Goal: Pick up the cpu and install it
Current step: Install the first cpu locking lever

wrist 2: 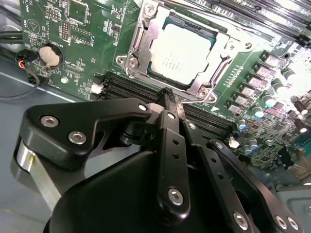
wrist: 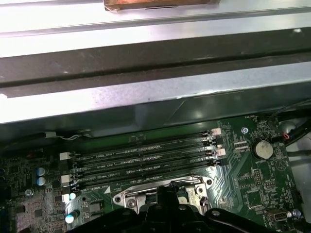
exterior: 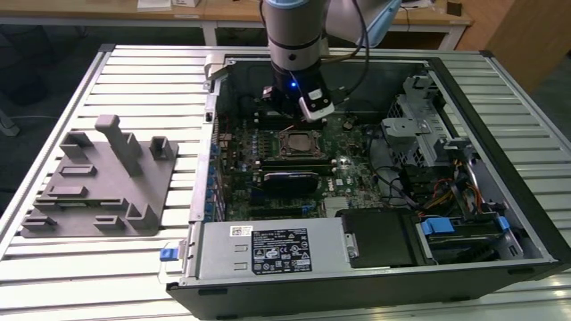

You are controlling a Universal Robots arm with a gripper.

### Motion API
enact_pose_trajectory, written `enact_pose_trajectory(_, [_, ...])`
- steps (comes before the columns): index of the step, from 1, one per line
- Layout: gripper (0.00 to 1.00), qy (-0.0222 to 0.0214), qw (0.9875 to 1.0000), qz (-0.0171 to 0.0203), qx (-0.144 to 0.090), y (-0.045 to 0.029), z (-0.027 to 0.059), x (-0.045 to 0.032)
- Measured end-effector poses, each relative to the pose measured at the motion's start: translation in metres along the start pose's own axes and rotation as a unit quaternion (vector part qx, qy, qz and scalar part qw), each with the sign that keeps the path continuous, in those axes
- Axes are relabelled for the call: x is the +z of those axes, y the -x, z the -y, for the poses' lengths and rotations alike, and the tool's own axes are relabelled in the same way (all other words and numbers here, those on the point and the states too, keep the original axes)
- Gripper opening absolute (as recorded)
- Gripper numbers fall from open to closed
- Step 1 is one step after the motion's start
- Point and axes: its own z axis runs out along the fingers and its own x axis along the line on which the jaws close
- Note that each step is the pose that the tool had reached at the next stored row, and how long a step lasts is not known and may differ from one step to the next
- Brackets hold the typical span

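The cpu (wrist 2: pixel 181 52) is lying flat in the socket frame (wrist 2: pixel 141 46) on the green motherboard (wrist 2: pixel 87 29), its pale metal top facing up, inside the open computer case (exterior: pixel 535 221). In the exterior view I see it as a small square (exterior: pixel 296 142) just below my gripper (exterior: pixel 287 115), which hangs over the board close to it but, as far as I can judge, not touching it. In the second wrist view the gripper's black fingers (wrist 2: pixel 171 104) look drawn together to a single tip with nothing between them, so I read the hand as closed and empty.

I would expect the chip to be light and rigid, with a smooth, slippery lid and a fragile underside, so the opposite side edges are where I would take hold of it, never the faces. It is square, so it has no real long axis; its sides run parallel with the frame and with the memory slots (wrist: pixel 146 160) beside it.
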Motion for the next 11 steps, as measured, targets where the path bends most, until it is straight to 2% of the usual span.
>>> enact_pose_trajectory(11, [0.11, 0.0000, 1.0000, 0.0000, 0.000, -0.0023, -0.0092, 0.0068])
